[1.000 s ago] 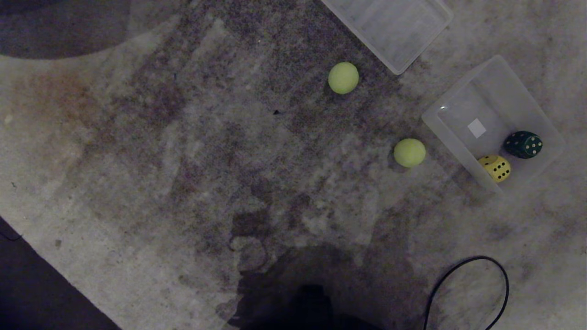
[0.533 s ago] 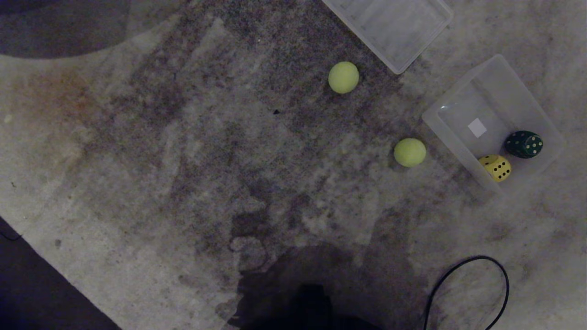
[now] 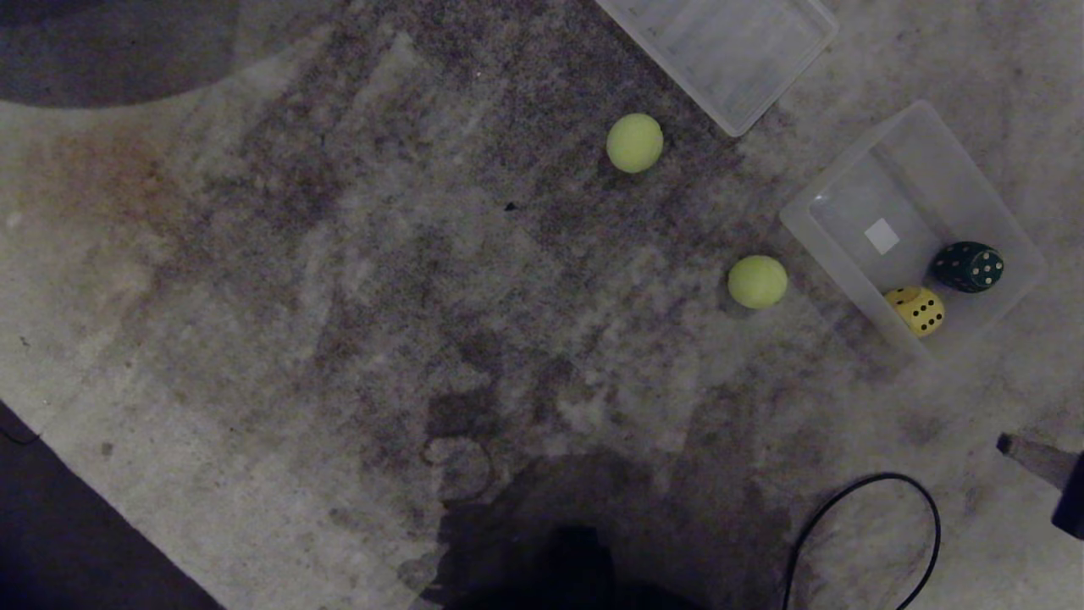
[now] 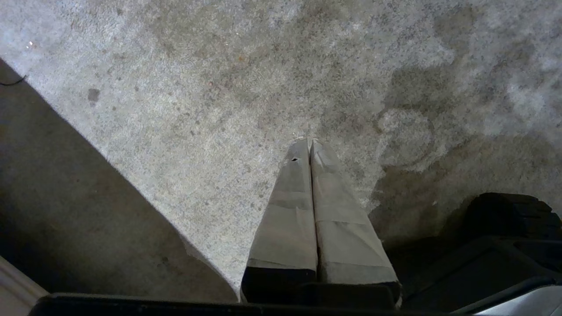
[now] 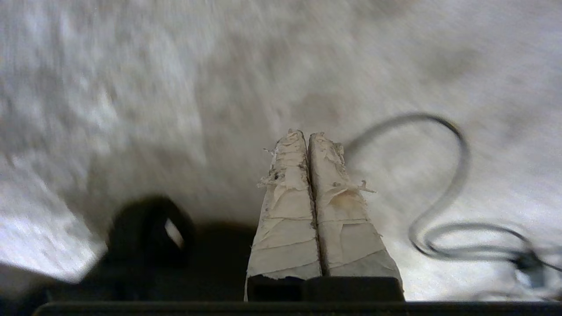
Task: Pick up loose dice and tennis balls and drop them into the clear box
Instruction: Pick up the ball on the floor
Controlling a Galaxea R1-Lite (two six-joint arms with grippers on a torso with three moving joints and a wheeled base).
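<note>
Taped fingers [image 5: 285, 206] of the right gripper [image 5: 307, 136] were pressed together on nothing, above the carpet [image 3: 339, 296] near a black cable [image 5: 456, 175]. Its tip [image 3: 1012, 445] showed at the head view's right edge. The left gripper [image 4: 309, 142] was likewise closed and empty. 2 tennis balls [image 3: 634, 143] [image 3: 757, 281] lay loose on the carpet; the clear box [image 3: 826, 246] held a yellow die [image 3: 915, 310] and a dark green die [image 3: 967, 267].

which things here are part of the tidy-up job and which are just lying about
Part of the job:
- near tennis ball, loose on the carpet
- far tennis ball, loose on the carpet
- clear box
- yellow die, already in the box
- dark green die, already in the box

Just lying about:
- flat lid
- black cable
- carpet
</note>
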